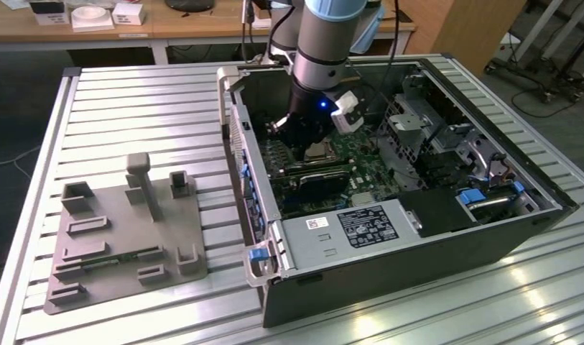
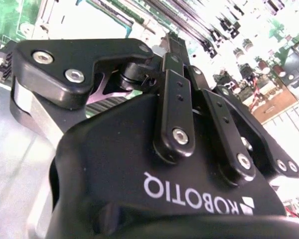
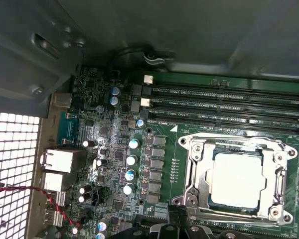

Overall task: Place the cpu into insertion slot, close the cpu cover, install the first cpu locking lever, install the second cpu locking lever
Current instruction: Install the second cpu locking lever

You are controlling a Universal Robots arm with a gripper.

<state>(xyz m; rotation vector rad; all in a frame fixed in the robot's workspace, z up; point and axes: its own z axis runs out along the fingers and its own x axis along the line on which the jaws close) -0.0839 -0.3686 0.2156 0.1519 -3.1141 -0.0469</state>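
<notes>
The cpu lies silvery and flat in the insertion slot on the green motherboard. The cpu cover lies down flat around it, its cut-out framing the chip. In the exterior view the slot shows inside the open computer case, with my gripper reaching down just beside it. The black fingers run together toward their tips in the second wrist view, and the gripper looks shut with nothing held. Its dark tips sit just off one edge of the slot.
Long memory slots run beside the socket, and capacitors stand on its other side. The case walls enclose the arm. A power supply fills the case's near end. A grey fixture plate sits at the exterior view's left on the slatted table.
</notes>
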